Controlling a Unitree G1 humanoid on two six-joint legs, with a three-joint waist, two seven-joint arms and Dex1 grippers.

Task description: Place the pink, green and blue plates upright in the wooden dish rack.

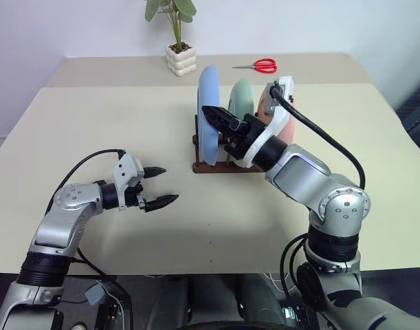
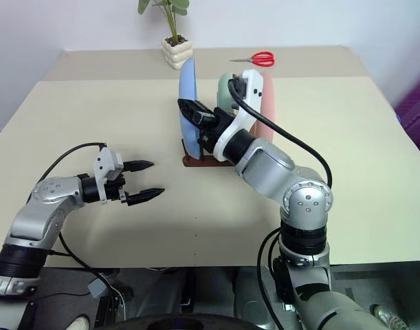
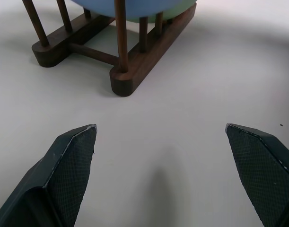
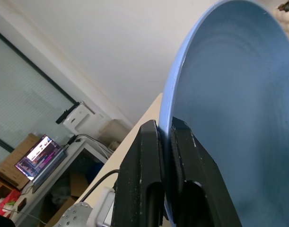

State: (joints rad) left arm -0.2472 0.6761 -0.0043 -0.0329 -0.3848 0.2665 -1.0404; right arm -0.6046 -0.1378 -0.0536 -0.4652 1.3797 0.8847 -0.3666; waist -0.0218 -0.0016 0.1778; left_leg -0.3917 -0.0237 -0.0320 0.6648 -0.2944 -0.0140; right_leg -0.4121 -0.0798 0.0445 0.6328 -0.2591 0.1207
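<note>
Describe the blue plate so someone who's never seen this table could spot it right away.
Start at the beige table and find the dark wooden dish rack near its middle, in front of the potted plant. Three plates stand upright in it; the blue plate is the one at the robot's left end. Unlike the green plate and pink plate, its rim is pinched by the right gripper.

No readable text, label, brand, number or sign is to be found on anything in these views; a lit monitor (image 4: 38,157) is seen in the background of the right wrist view (coloured patches are displayed on it, but no words or figures can be made out)
</note>
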